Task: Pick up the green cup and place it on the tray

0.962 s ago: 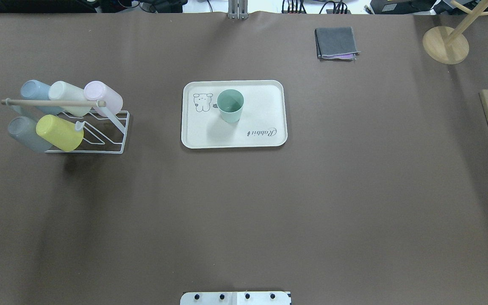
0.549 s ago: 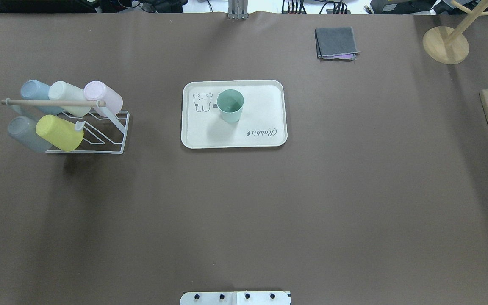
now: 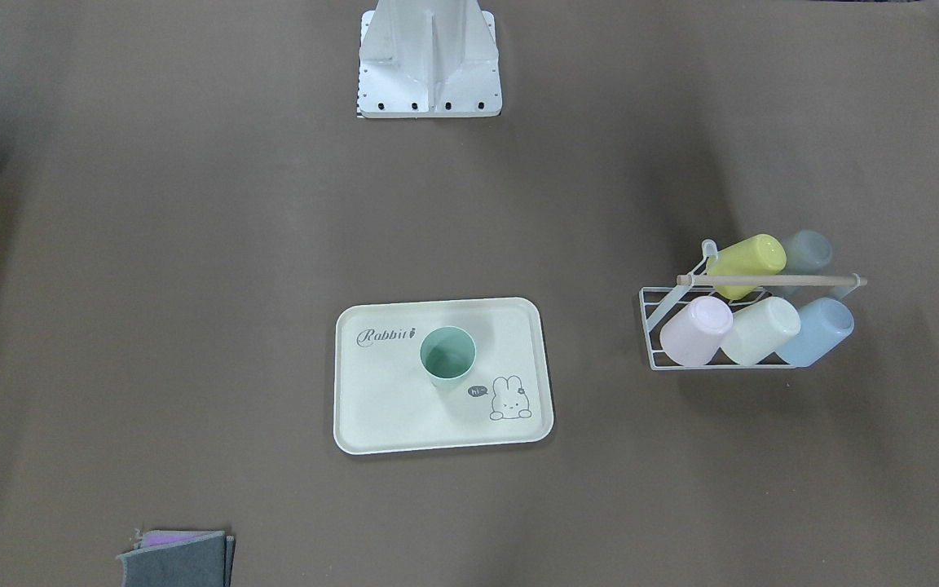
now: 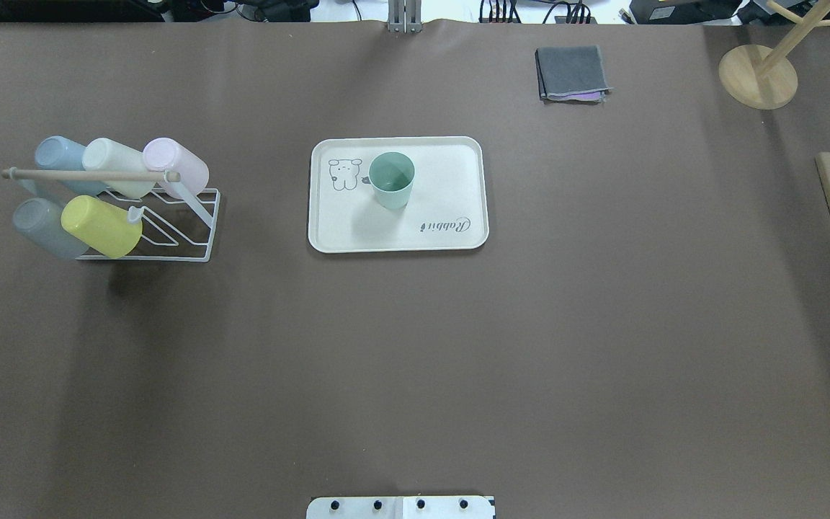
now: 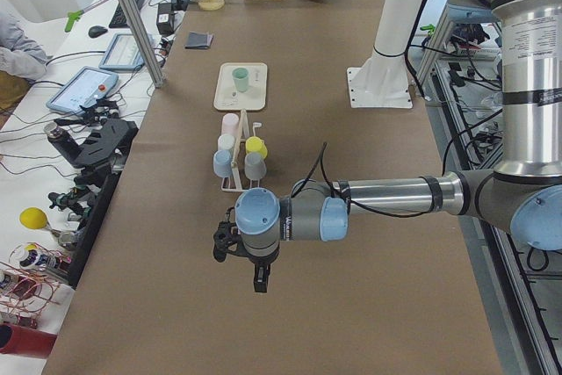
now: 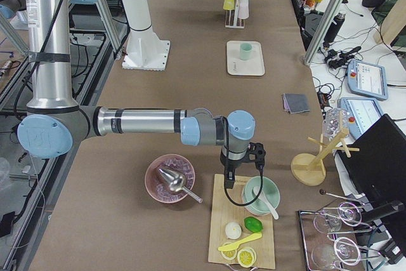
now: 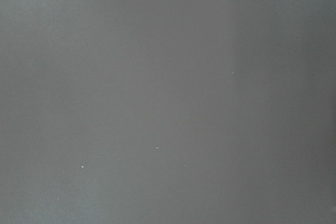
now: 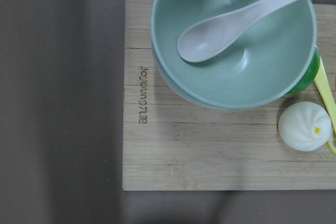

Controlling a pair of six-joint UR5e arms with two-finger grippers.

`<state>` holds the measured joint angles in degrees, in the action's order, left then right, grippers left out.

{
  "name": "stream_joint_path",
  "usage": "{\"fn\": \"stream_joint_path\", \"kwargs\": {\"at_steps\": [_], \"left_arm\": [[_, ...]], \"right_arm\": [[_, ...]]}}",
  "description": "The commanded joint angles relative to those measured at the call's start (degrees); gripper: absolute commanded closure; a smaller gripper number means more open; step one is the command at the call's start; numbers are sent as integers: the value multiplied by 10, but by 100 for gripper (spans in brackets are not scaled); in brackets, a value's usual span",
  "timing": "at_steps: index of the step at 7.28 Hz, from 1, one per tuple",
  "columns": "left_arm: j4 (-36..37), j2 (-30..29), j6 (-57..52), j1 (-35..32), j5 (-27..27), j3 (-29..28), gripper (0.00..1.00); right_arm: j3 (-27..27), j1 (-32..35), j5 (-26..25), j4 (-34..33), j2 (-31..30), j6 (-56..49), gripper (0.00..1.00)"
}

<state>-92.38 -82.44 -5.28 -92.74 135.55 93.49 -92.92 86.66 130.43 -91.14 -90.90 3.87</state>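
The green cup [image 4: 392, 180] stands upright on the tray [image 4: 451, 180], well apart from the left gripper [image 5: 261, 278] and the right gripper [image 6: 228, 178]. Both grippers show only small, side-on; their opening cannot be told.

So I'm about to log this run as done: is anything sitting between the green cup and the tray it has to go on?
Nothing visible does. The green cup already stands upright on the tray, right beside the bunny drawing, with no arm over it.
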Motion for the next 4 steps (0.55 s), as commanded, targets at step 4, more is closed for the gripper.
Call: {"fn": "stream_joint_path", "kwargs": {"at_steps": [4], "left_arm": [[6,-9,48,0,14,-2,2]], "right_arm": [[0,0,0,1,-1,0,0]]}}
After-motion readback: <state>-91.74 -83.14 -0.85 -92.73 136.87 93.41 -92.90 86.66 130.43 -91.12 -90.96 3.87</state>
